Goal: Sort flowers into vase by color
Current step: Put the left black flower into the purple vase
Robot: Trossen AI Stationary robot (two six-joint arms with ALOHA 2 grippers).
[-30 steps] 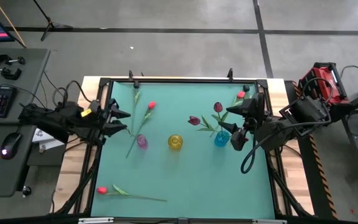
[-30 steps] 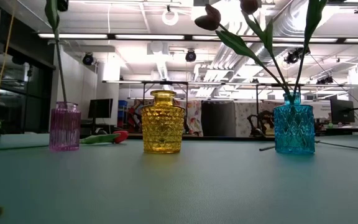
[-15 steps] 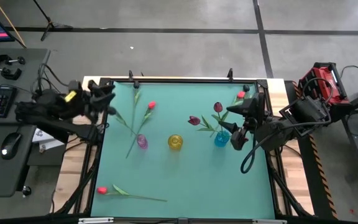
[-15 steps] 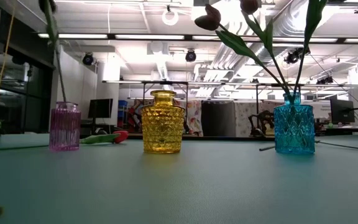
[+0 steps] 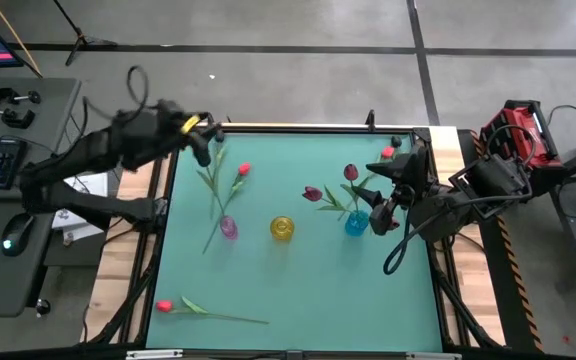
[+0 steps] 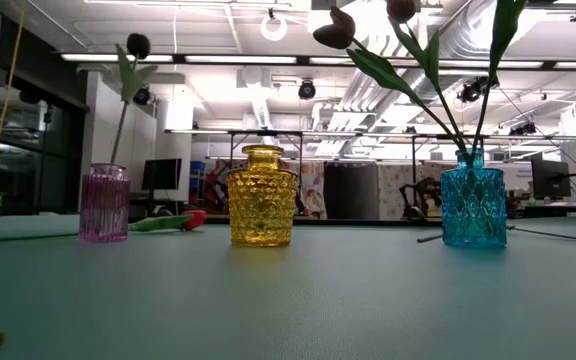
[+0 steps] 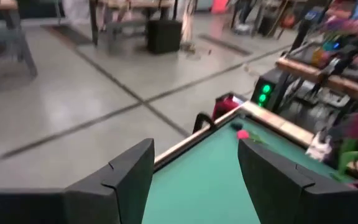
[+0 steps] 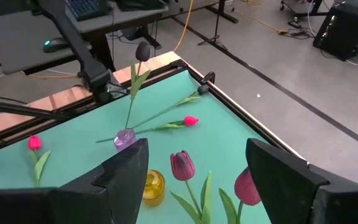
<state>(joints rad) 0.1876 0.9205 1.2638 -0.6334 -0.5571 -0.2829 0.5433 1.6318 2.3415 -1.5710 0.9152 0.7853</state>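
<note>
The left gripper [image 5: 205, 140] has swung from the table's left edge to its far-left corner, jaws wide and empty, while the right gripper [image 5: 380, 215] waits wide-jawed beside the blue glass vase [image 5: 356, 223] with its maroon tulips; a dark tulip [image 6: 138, 45] stands in the pink glass vase [image 5: 228, 228], the yellow glass vase [image 5: 282, 228] is empty, and three red-pink tulips [image 5: 244, 170] lie unsorted.

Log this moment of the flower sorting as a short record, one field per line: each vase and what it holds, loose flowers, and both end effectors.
pink vase: one dark flower standing in it
yellow vase: no flower in it
blue vase: maroon flowers standing in it
loose flowers: red flower lying near the pink vase; another red flower at the near left corner; a third red one at the far right
left end effector: open, holding nothing, at the far left corner
right end effector: open, holding nothing, beside the blue vase
</note>
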